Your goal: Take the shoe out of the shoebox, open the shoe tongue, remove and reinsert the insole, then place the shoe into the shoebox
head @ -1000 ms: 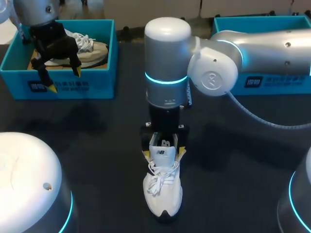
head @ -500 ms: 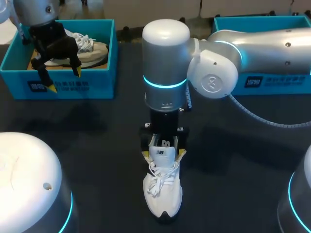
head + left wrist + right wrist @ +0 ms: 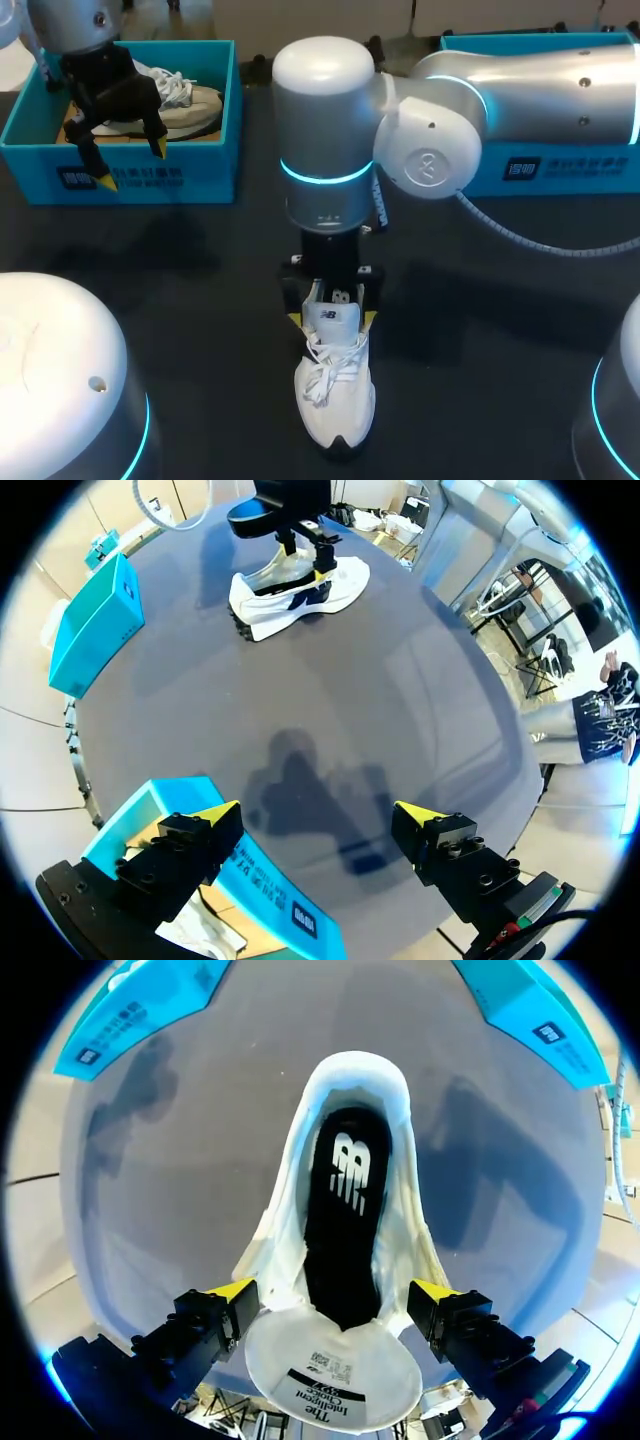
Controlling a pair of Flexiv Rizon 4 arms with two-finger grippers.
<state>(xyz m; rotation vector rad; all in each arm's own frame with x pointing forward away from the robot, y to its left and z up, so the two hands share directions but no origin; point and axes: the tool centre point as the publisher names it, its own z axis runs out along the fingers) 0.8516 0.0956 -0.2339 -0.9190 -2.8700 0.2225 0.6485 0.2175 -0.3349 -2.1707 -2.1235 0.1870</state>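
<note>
The white shoe stood near the middle of the tabletop's near edge, with its tongue lifted open. The right gripper hung wide open astride the collar and held nothing. The left gripper, also open and empty, hovered over the shoebox at the far left corner. The black insole looked thin and floppy, so pinching its heel end seemed best.

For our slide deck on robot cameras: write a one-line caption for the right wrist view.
Right gripper straddling a white shoe, tongue folded back, black insole exposed.
</note>
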